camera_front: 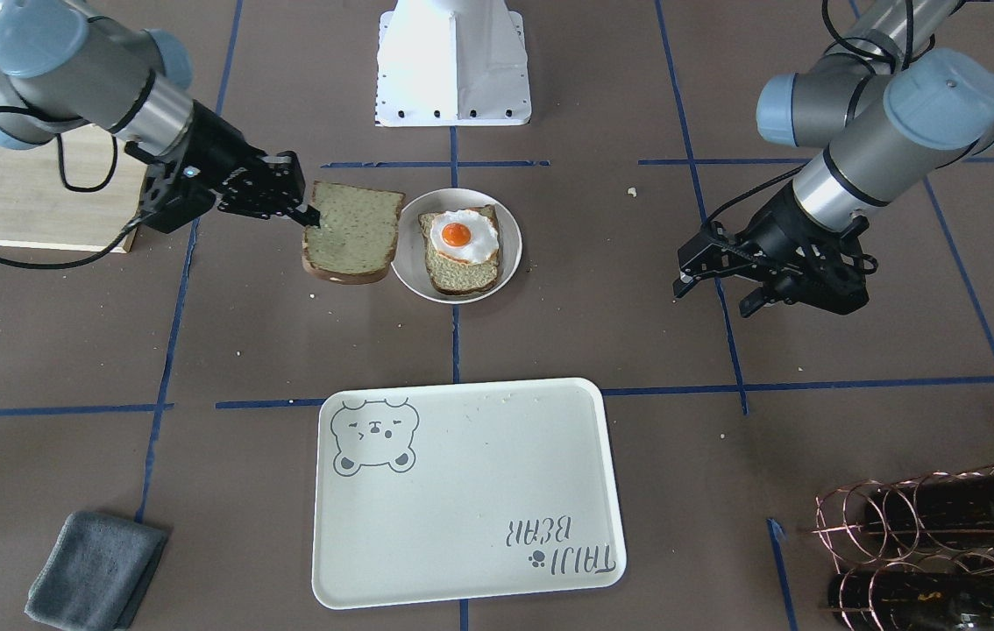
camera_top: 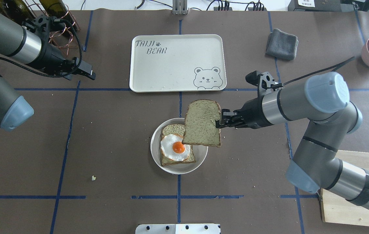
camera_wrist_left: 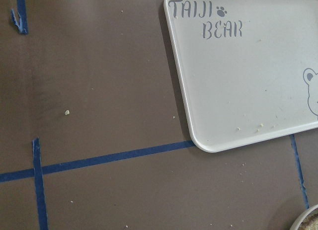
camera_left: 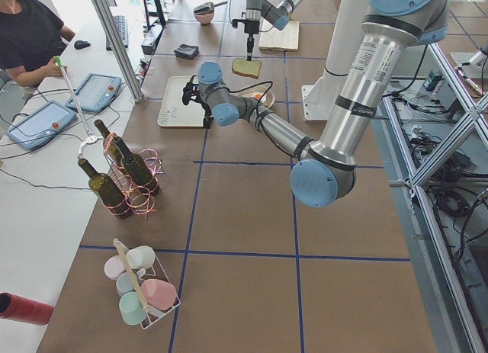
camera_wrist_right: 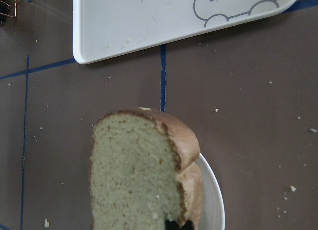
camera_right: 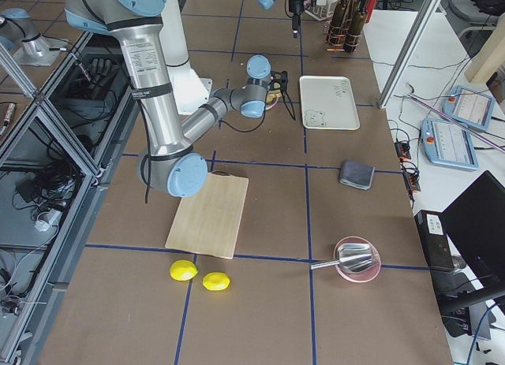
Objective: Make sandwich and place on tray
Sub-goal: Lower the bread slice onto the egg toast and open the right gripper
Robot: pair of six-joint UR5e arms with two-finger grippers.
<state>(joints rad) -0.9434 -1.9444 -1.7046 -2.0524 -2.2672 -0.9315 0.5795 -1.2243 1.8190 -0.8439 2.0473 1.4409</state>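
Over the middle of the surface (camera_top: 113, 130), the right hand (camera_top: 218, 123) is clenched on the crust edge of a bread slice (camera_top: 202, 123). It holds the slice flat and clear of the surface, pinching the side nearest the arm. Seen from above, one corner of the slice overlaps the rim of a small round white plate (camera_top: 199, 163). From the opposite side, the slice hangs just beside that plate. On the plate lies the second slice (camera_top: 171, 129) with the fried egg (camera_top: 175, 148) on top, yolk up. Beyond the plate, and apart from it, sits the tray (camera_top: 171, 65). It has a bear face at one corner, lettering at the opposite one, and a few crumbs along its near edge. The left hand (camera_front: 712, 296) hovers off to the side above the surface, released, fingers spread, well apart from the food. A grey cloth (camera_top: 282, 44) lies near the tray, off its right end.
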